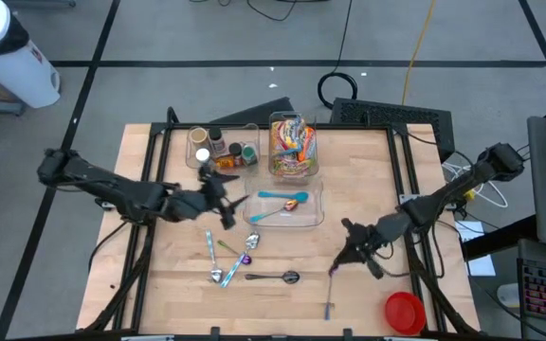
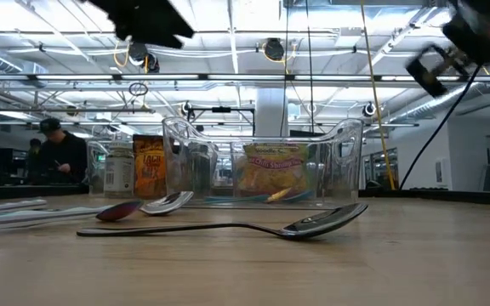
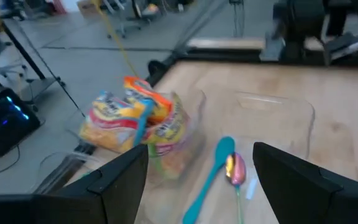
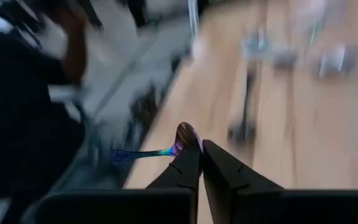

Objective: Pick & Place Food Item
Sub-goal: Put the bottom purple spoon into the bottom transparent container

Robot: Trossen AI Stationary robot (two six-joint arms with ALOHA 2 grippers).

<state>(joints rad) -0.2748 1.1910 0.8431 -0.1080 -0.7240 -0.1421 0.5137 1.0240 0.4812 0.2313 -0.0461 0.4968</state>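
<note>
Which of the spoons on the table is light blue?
The light blue plastic spoon lying in the clear shallow tray; the loose spoons on the wood are dark, silver or iridescent metal.

Right wrist view motion-blurred; spoons [image 4: 278, 56] on table barely, perhaps, recognisable; low view crops both arms

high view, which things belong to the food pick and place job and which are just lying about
Job: spoons, left gripper open toward them.
Lying about: spice jars, red bowl; iridescent spoon held in shut right gripper.
</note>
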